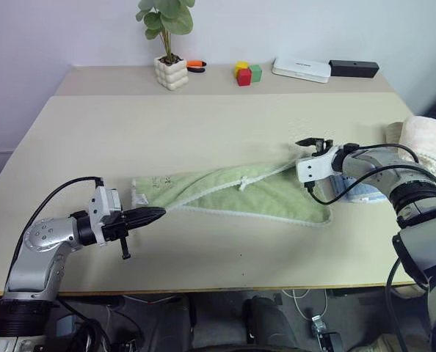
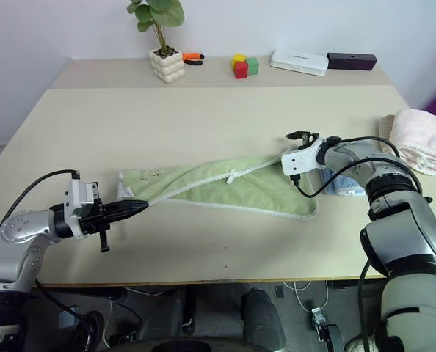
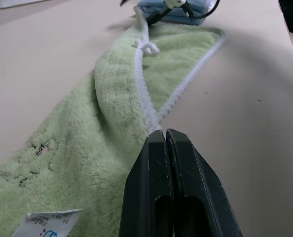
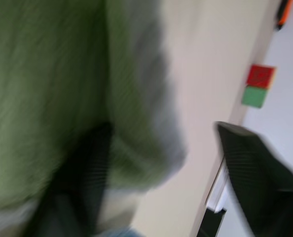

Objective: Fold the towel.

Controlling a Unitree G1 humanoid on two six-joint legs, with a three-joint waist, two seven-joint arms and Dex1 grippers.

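Both head views are bright and evenly lit, with soft light and only faint shadows beneath the towel (image 1: 233, 194) and arms on the table (image 1: 203, 132). No glare shows. The left wrist view is sharp nearby, softer farther off. The right wrist view is heavily smeared by motion blur.

The right wrist view was smeared with blur. A light blue towel (image 1: 361, 192) lay mostly hidden behind the right arm, and a cream rolled towel (image 1: 431, 143) at three o'clock was cut off by the frame's edge.
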